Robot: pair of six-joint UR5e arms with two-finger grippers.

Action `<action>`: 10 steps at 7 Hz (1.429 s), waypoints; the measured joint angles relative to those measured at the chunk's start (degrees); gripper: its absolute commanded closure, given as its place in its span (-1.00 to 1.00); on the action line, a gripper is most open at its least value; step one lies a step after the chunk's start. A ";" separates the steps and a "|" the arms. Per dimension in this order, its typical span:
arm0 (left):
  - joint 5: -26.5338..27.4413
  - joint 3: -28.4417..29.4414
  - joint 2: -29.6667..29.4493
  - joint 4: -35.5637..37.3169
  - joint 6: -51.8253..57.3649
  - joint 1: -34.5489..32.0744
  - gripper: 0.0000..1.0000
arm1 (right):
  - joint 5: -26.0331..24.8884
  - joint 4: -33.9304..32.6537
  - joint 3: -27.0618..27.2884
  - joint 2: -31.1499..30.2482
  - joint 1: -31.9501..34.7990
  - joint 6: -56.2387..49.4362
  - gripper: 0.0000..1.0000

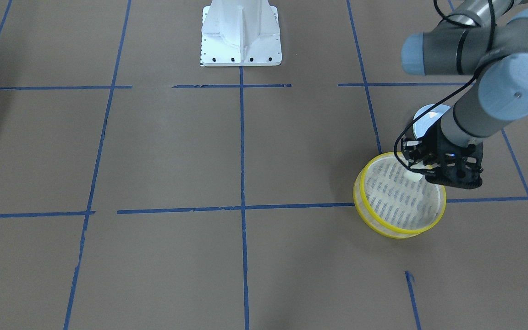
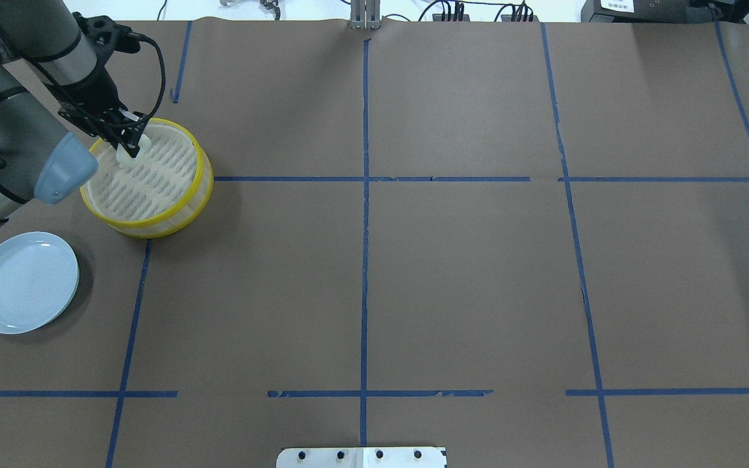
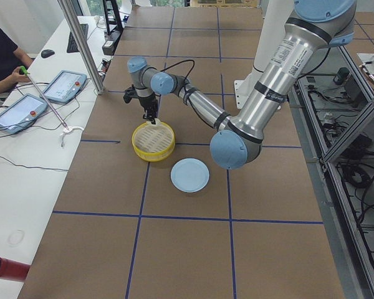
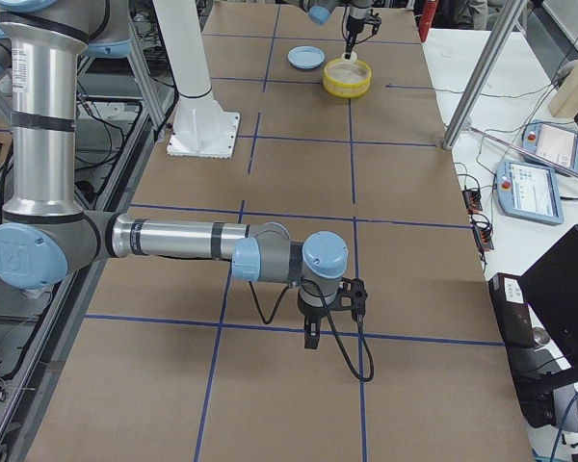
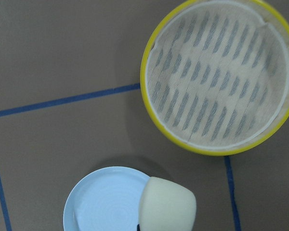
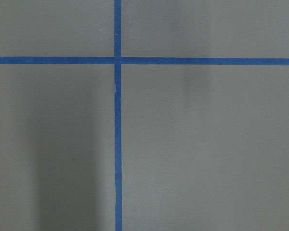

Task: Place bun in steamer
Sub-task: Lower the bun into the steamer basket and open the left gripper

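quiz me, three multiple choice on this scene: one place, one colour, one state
1. Where is the small cream-white bun? A on the brown table B in a cup C in the left gripper, over the round yellow-rimmed steamer basket
2. Steamer rim colour? A yellow B red C green
3. The pale blue round plate is: A full of buns B empty C broken
Answers: C, the overhead view shows it pinched above the basket; A, a bright yellow band; B, only its bare ringed surface shows.
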 measured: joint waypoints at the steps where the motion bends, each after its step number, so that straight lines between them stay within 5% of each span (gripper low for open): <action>1: 0.13 3.43 0.00 -4.28 -0.97 0.90 0.48 | 0.00 0.00 0.00 0.00 0.01 0.00 -1.00; 4: 1.11 6.84 1.28 -9.23 -1.27 2.52 0.46 | 0.00 0.00 0.00 0.00 0.02 0.00 -1.00; 6: 1.49 7.11 2.05 -10.17 -1.30 2.97 -0.99 | 0.00 0.00 0.00 0.00 0.00 0.00 -1.00; 10: 1.53 6.31 2.17 -10.28 -1.12 2.95 -1.00 | 0.00 0.00 0.00 0.00 0.00 0.00 -1.00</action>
